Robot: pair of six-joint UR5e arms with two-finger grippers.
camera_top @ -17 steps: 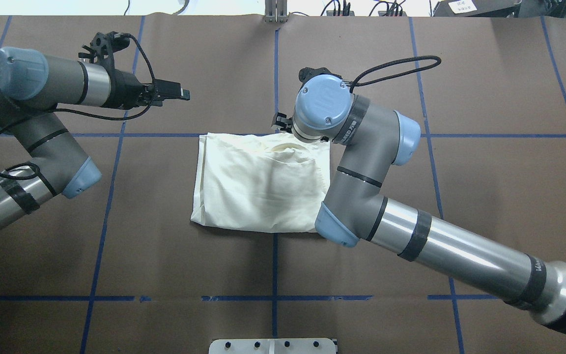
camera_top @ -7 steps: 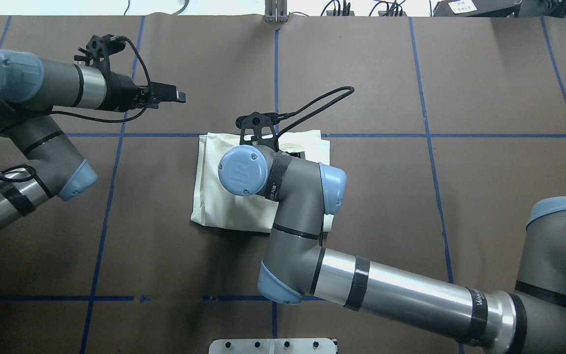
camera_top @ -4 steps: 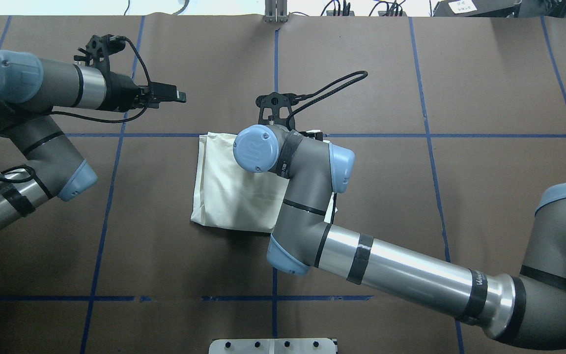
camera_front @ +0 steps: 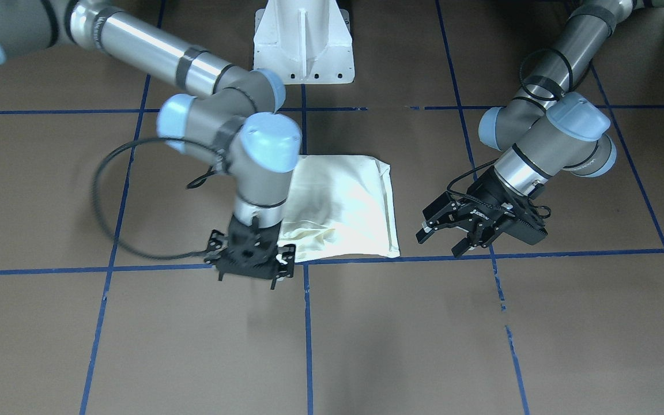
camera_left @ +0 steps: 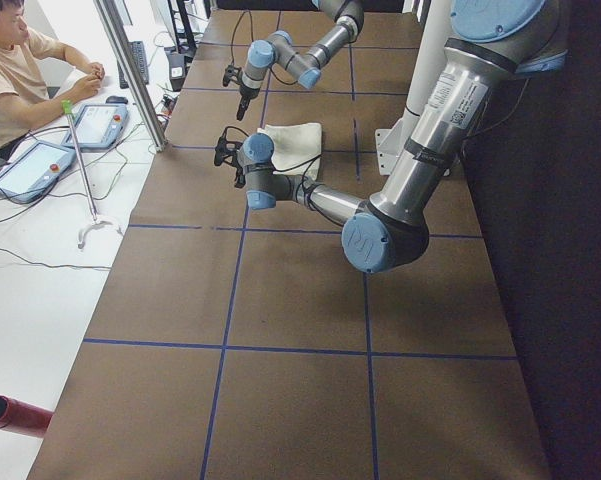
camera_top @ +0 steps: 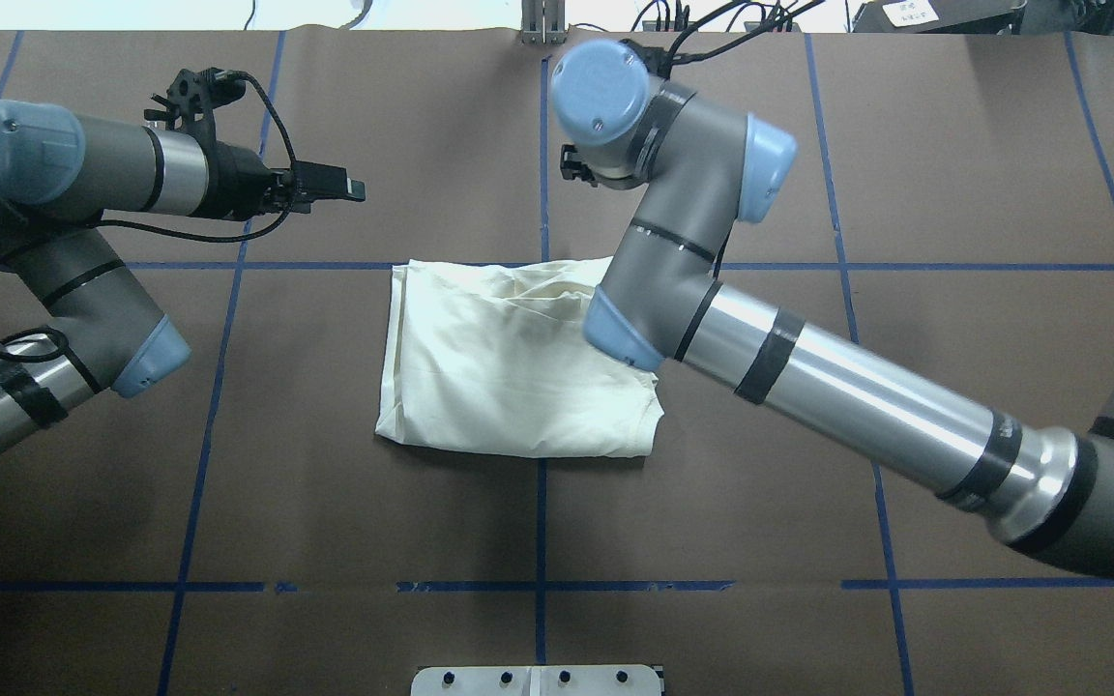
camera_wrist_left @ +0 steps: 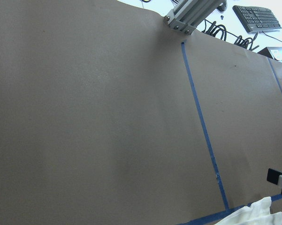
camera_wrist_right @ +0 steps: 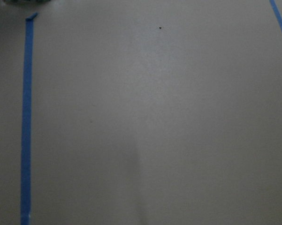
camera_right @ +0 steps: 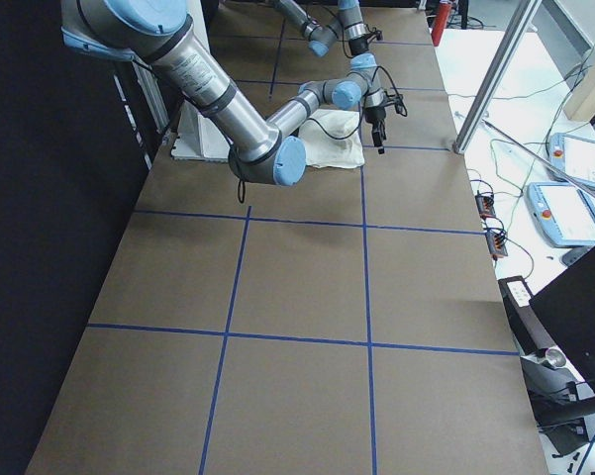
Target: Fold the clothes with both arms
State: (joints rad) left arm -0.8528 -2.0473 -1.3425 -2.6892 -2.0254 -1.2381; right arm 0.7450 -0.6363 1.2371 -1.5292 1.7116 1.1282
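Soft, even light from above falls on the table (camera_top: 228,503). Beyond its far edge are a white surface, cables and a dark box. Glare lies on the metal tube of the right arm (camera_top: 857,396). The right wrist view is blurred.

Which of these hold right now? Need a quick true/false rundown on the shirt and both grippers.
1. The shirt lies folded into a rough rectangle on the table. True.
2. The left gripper is clamped on the shirt's edge. False: it hovers open beside the shirt, clear of it.
3. The right gripper hangs at the shirt's edge farthest from the robot, with no cloth in it. True.
4. The cat print faces up. False: only plain cream cloth shows.
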